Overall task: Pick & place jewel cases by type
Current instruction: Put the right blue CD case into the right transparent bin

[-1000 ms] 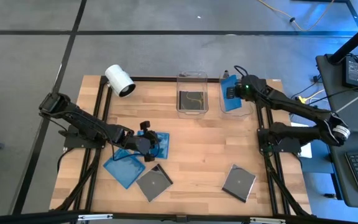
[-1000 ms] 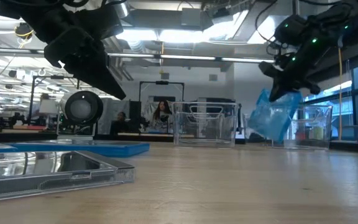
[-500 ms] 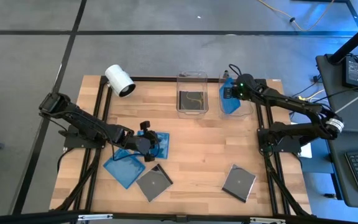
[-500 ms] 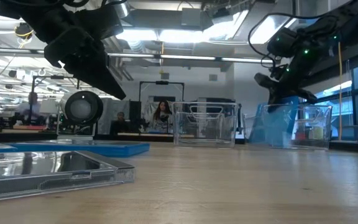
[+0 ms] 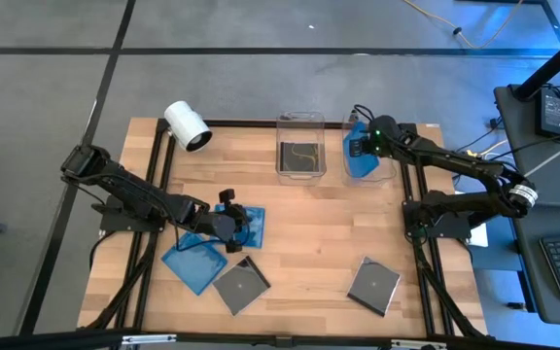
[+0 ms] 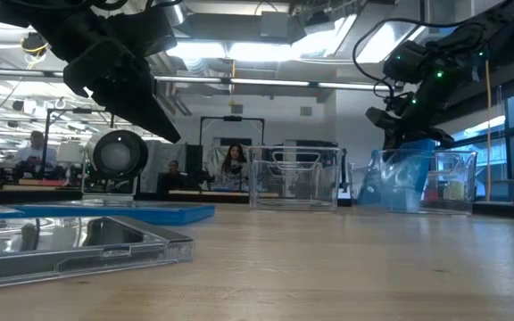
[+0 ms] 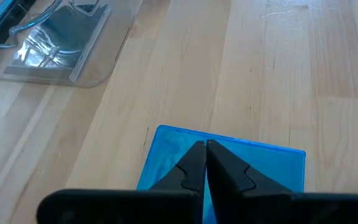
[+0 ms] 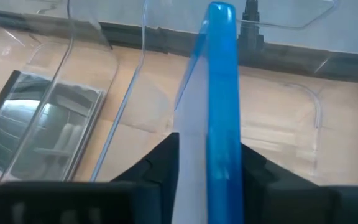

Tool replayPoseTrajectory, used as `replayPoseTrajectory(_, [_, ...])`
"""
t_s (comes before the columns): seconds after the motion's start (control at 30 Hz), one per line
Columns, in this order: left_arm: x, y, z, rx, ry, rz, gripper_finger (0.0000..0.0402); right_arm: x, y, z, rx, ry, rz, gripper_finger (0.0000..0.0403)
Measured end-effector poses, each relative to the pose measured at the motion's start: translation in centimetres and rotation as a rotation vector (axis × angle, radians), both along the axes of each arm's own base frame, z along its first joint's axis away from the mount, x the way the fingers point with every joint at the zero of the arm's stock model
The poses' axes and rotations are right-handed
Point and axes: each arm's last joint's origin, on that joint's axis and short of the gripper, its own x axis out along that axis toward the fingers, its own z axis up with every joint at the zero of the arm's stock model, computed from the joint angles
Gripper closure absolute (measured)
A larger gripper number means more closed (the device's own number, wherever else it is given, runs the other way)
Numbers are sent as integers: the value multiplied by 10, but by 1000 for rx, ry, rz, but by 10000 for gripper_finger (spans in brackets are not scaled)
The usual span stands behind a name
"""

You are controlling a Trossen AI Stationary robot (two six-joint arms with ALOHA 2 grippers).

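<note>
Inside the right bin (image 5: 389, 167), blue case (image 8: 221, 93) stands on edge, right claw (image 8: 207, 155) loosened.

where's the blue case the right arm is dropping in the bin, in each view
High view: blue jewel case stands in the right bin, under the right gripper.
Low view: at right, inside that bin.
Left wrist view: not in it.
Right wrist view: on edge between the fingers.
Shared landmark: middle bin.

Two clear bins (image 5: 300, 146) sit to the right of a white camera (image 5: 187, 125).
</note>
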Motion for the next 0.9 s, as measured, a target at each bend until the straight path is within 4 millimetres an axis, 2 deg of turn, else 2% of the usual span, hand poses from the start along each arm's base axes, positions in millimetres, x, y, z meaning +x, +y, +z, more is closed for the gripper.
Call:
replayPoseTrajectory(0.17, [0,0,0,0,0,0,389,0,0,0,-10,17,21,247])
replayPoseTrajectory(0.3, [0,0,0,0,0,0,389,-1,-1,0,-45,68,35,233])
replayPoseTrajectory(0.57, [0,0,0,0,0,0,389,-9,4,-6,-39,251,32,231])
replayPoseTrajectory(0.9, [0,0,0,0,0,0,389,-17,8,-10,-18,391,6,230])
